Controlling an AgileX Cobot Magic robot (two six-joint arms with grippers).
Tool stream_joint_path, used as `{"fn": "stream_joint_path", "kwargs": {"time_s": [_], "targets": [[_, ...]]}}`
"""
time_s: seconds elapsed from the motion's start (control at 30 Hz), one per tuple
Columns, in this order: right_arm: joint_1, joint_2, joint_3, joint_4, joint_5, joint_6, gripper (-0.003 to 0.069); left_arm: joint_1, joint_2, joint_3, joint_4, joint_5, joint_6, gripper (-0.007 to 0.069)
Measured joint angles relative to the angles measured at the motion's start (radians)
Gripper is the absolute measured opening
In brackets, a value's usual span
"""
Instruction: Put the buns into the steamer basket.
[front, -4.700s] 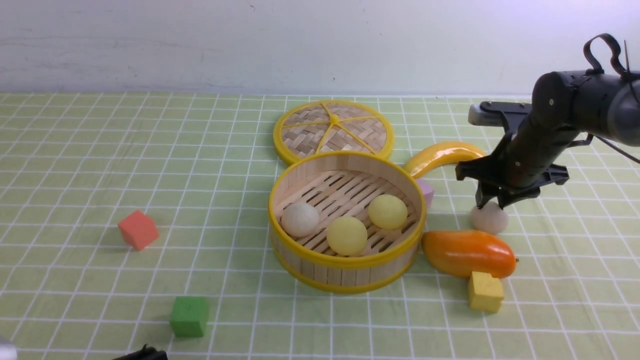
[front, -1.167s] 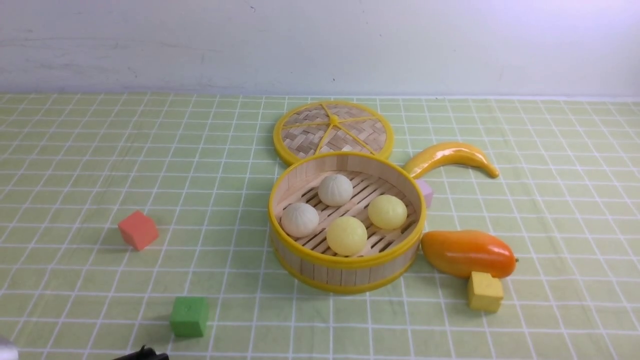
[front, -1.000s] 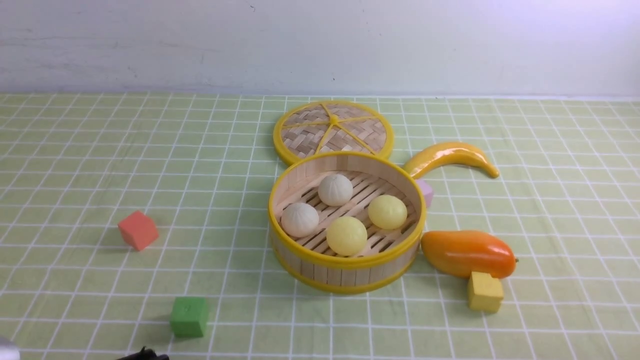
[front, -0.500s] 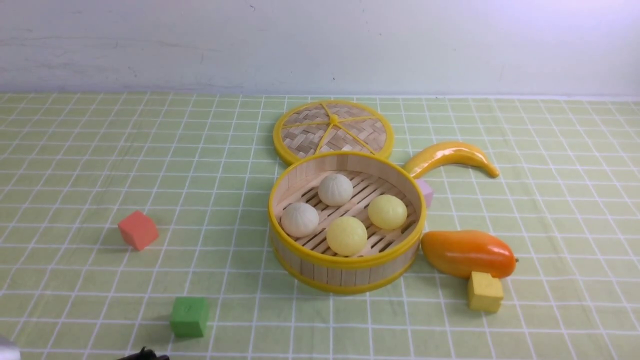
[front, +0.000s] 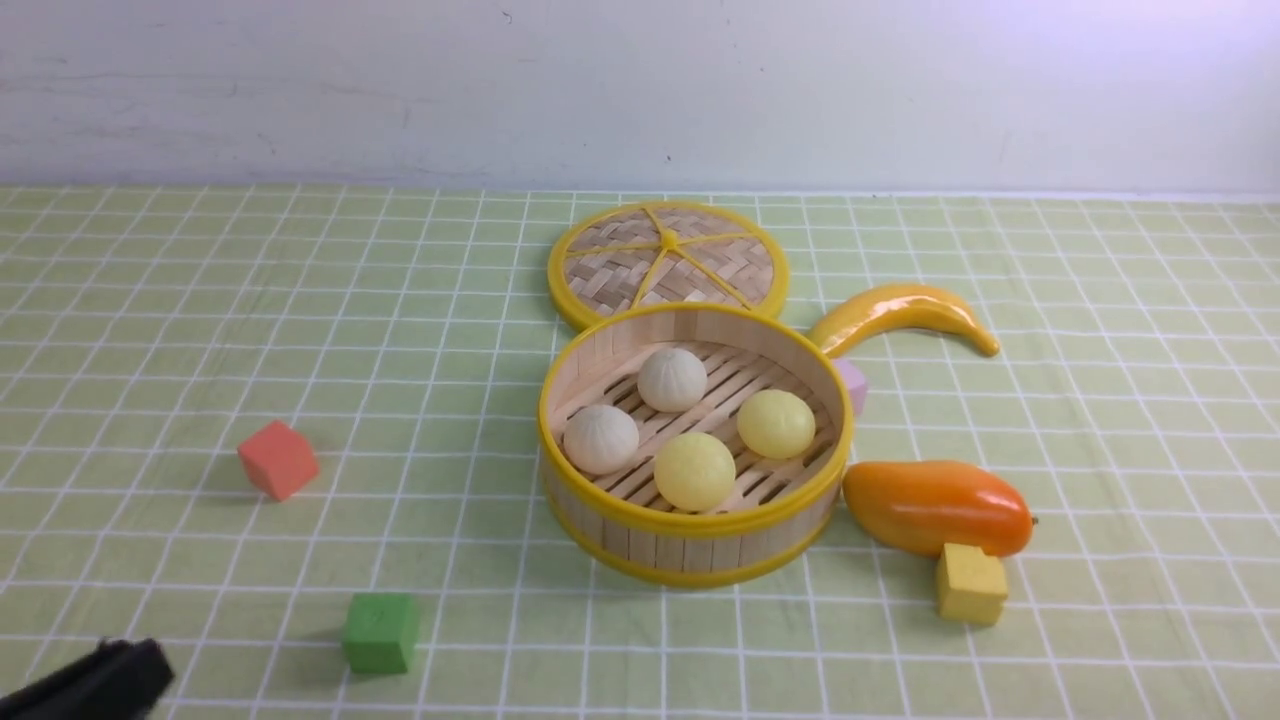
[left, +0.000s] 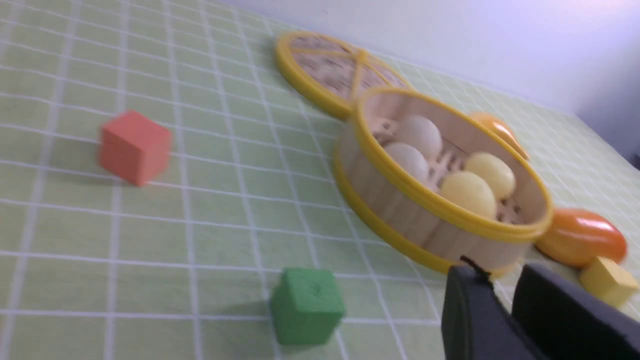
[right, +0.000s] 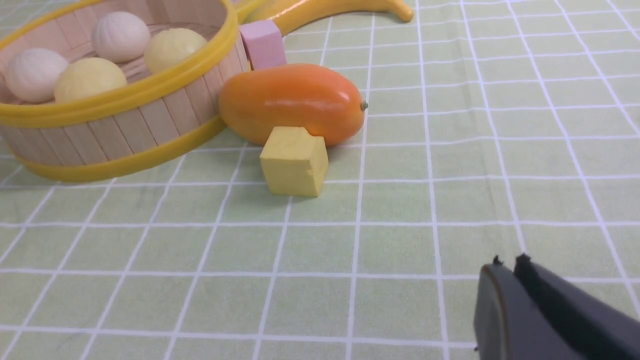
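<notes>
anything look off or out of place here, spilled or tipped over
Nothing stands out. All four buns sit inside the upright steamer basket, none spilled. The lid lies flat behind it. The mango leans against a yellow cube, which looks harmless.

A pale green cloth with a white grid of squares covers the whole work surface and lies flat, with faint creases. Behind it, meeting the cloth's far edge in a straight line, stands a plain off-white wall with faint scuffs and a few small dark specks. Lighting is even and diffuse; shadows on the cloth are soft and short.
</notes>
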Motion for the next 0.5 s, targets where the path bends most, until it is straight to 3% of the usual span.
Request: {"fn": "stream_joint_path", "kwargs": {"time_s": [0.1, 0.2, 0.33, 0.5], "targets": [[0.0, 0.0, 0.001, 0.0, 0.0, 0.001, 0.0033, 0.12, -0.16, 0.019, 0.023, 0.114, 0.0, -0.0014], [0.0, -0.001, 0.001, 0.0, -0.001, 0.002, 0.0039, 0.193, -0.228, 0.086, 0.027, 0.186, 0.0, -0.0013], [0.0, -0.001, 0.001, 0.0, -0.001, 0.002, 0.0043, 0.221, -0.234, 0.11, 0.03, 0.299, -0.003, -0.0013], [0.0, -0.001, 0.001, 0.0, -0.002, 0.002, 0.005, 0.222, -0.234, 0.11, 0.032, 0.309, -0.003, -0.0013]]}}
